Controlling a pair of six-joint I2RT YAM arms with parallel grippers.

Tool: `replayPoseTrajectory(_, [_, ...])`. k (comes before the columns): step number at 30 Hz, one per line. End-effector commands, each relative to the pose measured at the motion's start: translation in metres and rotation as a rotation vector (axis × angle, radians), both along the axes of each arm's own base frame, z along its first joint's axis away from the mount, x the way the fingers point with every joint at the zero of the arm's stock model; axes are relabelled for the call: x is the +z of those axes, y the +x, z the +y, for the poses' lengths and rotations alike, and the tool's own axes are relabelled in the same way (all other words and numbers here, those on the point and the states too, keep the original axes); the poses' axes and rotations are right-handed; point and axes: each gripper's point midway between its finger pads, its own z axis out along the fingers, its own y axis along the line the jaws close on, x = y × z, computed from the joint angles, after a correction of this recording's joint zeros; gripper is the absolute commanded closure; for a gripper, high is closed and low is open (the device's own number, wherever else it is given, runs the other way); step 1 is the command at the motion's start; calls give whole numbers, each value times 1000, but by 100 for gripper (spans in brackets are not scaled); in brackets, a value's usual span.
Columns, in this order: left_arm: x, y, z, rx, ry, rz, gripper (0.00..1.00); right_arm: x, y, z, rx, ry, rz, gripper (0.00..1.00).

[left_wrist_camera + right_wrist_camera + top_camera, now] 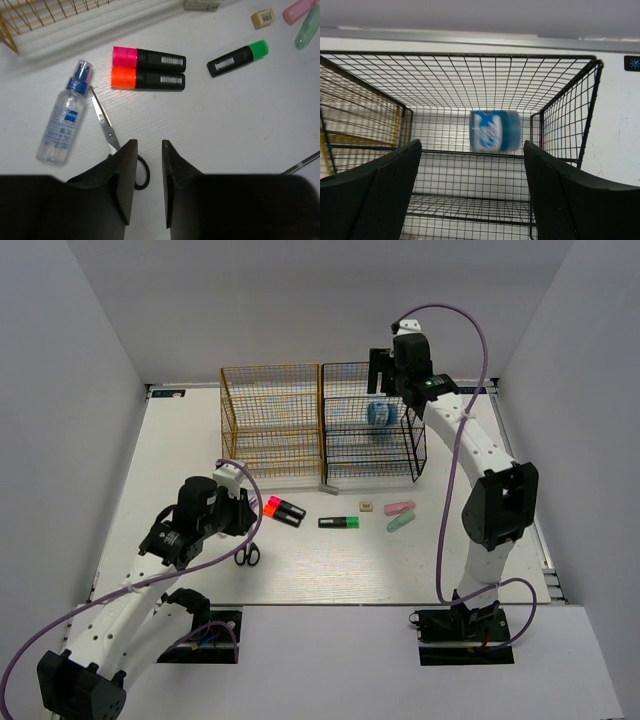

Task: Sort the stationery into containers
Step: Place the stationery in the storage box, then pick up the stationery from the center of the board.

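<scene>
The blue round roll (pixel 495 131) lies inside the black wire rack (pixel 570 100), blurred, and also shows in the top view (pixel 380 415). My right gripper (pixel 471 145) is open and empty above the black rack (pixel 400 455). My left gripper (pixel 150 142) is nearly closed and empty, low over the table just right of the black-handled scissors (pixel 102 120). Pink-ended (pixel 149 58) and orange-ended (pixel 148 79) markers lie side by side ahead of it. The green-ended marker (pixel 237 58), beige cube (pixel 263 18), pink piece (pixel 300 10) and mint piece (pixel 307 30) lie to the right. The yellow rack (pixel 270 420) holds nothing that I can see.
A clear spray bottle with a blue cap (pixel 65 114) lies left of the scissors. A small grey item (pixel 330 487) sits at the foot of the racks. The two racks stand side by side at the back. White walls enclose the table (pixel 330 565).
</scene>
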Motion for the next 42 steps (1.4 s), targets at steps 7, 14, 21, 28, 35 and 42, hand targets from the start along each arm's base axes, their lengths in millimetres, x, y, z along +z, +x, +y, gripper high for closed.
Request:
replayPoseTrajectory(7, [-16, 7, 20, 108, 83, 44, 100, 77, -42, 7, 127, 108, -133, 100])
replayPoseTrajectory(14, [-52, 1, 64, 440, 205, 225, 26, 43, -212, 43, 1012, -4, -144, 9])
replayPoseTrajectory(21, [-53, 20, 66, 195, 437, 214, 31, -25, -300, 22, 1216, -64, -194, 84])
replayPoseTrajectory(28, [-57, 50, 69, 77, 571, 130, 62, -48, -323, 22, 1277, -14, -163, 87])
replayPoseTrajectory(35, [-80, 54, 75, 4, 624, 146, 39, -52, -325, 19, 1271, -12, -139, 60])
replayPoseTrajectory(42, [-113, 55, 72, -50, 588, 188, 36, -53, -324, 16, 1259, -5, -132, 59])
